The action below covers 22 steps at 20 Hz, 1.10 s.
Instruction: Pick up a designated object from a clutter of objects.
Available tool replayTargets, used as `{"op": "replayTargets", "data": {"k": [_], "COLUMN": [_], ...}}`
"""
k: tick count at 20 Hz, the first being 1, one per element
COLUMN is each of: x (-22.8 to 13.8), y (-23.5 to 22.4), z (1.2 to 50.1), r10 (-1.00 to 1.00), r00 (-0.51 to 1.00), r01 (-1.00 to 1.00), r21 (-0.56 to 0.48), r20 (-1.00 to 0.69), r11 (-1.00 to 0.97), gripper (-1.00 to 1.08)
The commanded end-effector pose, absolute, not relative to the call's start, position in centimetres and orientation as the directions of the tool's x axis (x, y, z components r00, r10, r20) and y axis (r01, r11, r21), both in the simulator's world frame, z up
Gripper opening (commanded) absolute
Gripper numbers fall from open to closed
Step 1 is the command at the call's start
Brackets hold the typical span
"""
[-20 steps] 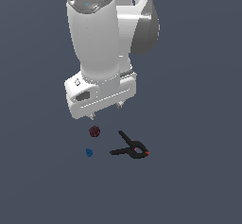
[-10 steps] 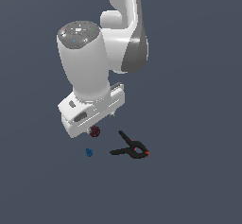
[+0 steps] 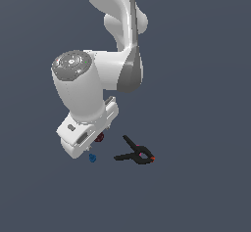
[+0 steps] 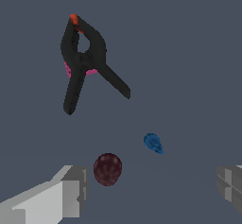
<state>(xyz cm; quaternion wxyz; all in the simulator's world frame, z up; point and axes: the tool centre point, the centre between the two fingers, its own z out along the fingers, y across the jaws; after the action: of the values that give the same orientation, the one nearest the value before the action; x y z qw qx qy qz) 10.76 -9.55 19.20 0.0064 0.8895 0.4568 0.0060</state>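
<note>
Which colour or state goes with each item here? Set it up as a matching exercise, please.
Things:
1. knobbly piece
2. bumpy ball
3. spring clamp
4. hand

Colour or state:
A. black with a red-orange tip
B. open, fingers wide apart
C. bright blue
D. dark red

Pairs: 1-C, 2-D, 3-A, 4-B

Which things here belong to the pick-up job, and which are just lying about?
Part of the job:
- tiny blue piece, the thing to pick up
- hand, open, with the blue piece not yet between its fingers

Just lying about:
- dark red ball
- black clamp
</note>
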Motion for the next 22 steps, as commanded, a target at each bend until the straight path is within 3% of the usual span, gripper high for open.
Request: {"op": "replayTargets", "data": {"k": [1,22], "x": [11.1,12.7], "y": [-10.2,-14.5], "z": [18.1,10.0], "r10": [0.845,0.986], "r00": [0.535,0.17], "r01": [0.845,0.986], "r21": [0.015,0.001], "r20": [0.003,0.0], "r11": [-0.535,-0.17], "gripper": [1.0,1.0]}}
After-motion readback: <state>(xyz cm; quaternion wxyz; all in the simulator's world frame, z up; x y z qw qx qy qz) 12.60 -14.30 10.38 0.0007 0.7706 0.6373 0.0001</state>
